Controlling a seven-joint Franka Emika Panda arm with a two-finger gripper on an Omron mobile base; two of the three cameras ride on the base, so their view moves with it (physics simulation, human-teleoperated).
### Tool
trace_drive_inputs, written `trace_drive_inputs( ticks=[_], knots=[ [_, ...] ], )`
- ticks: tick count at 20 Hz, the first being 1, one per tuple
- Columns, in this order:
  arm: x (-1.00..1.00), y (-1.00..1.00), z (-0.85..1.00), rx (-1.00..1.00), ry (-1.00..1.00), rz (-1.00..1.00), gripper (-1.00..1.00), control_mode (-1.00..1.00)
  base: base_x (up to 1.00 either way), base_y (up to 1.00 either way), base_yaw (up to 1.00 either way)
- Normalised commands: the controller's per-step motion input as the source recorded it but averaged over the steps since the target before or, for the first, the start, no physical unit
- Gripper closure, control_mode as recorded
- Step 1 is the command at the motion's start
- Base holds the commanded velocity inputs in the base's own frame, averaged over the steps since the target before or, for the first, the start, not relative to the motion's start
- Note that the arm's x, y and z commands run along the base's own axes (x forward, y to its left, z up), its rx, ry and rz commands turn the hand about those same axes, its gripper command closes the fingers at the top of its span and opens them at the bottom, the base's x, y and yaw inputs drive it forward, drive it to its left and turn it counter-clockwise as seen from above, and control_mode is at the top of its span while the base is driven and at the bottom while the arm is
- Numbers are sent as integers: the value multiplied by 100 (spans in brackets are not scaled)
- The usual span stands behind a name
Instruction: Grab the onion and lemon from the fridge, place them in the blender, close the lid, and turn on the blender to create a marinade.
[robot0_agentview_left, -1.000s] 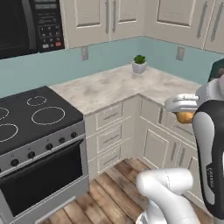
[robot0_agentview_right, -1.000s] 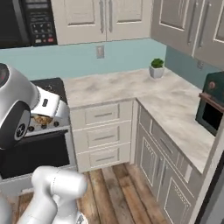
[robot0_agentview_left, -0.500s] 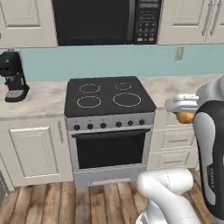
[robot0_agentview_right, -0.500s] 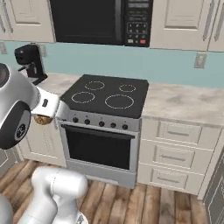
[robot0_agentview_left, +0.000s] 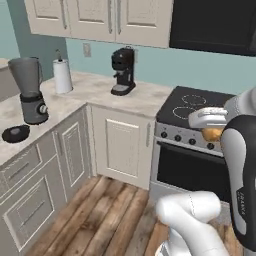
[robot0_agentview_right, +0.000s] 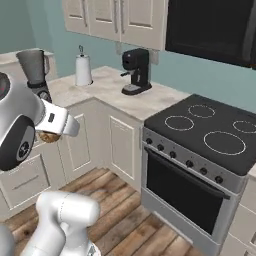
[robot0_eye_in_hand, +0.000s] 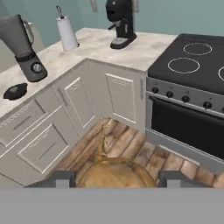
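My gripper (robot0_eye_in_hand: 116, 178) is shut on the onion (robot0_eye_in_hand: 114, 171), a tan-orange bulb whose pointed tip sticks up between the finger tips. I also see the onion (robot0_agentview_left: 213, 134) under the white hand, held in front of the stove, and the onion (robot0_agentview_right: 48, 136) beside my arm. The blender (robot0_agentview_left: 30, 90) stands with its jar mouth uncovered on the left counter, far from the gripper; the blender (robot0_eye_in_hand: 24, 48) sits at the upper left. Its black lid (robot0_agentview_left: 16, 133) lies on the counter in front of it, and the lid (robot0_eye_in_hand: 15, 91) is below the base. The lemon and the fridge are out of view.
A black coffee machine (robot0_agentview_left: 122, 71) and a paper towel roll (robot0_agentview_left: 62, 76) stand at the back of the counter. The stove (robot0_agentview_right: 200, 135) with its oven door is to the right. Cream cabinets (robot0_eye_in_hand: 78, 105) line the corner above a wooden floor (robot0_agentview_left: 110, 215).
The whole picture has shifted because the base has turned: the stove slid right, and the counter with the blender and coffee machine came into view. The onion stays in the gripper.
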Motion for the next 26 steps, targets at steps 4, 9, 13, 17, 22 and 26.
trace_drive_inputs(
  ticks=[4, 9, 13, 17, 22, 26],
  knots=[
    [0, 0, 0, 0, 0, 0, 100, 100, 41, 0, 84],
    [0, 0, 0, 0, 0, 0, 100, 100, 87, -31, 69],
    [0, 0, 0, 0, 0, 0, 100, 100, 100, -51, 52],
    [0, 0, 0, 0, 0, 0, 100, 100, 100, -50, 50],
    [0, 0, 0, 0, 0, 0, 100, 100, 100, -38, 55],
    [0, 0, 0, 0, 0, 0, 100, 100, 96, -49, 48]
  ],
)
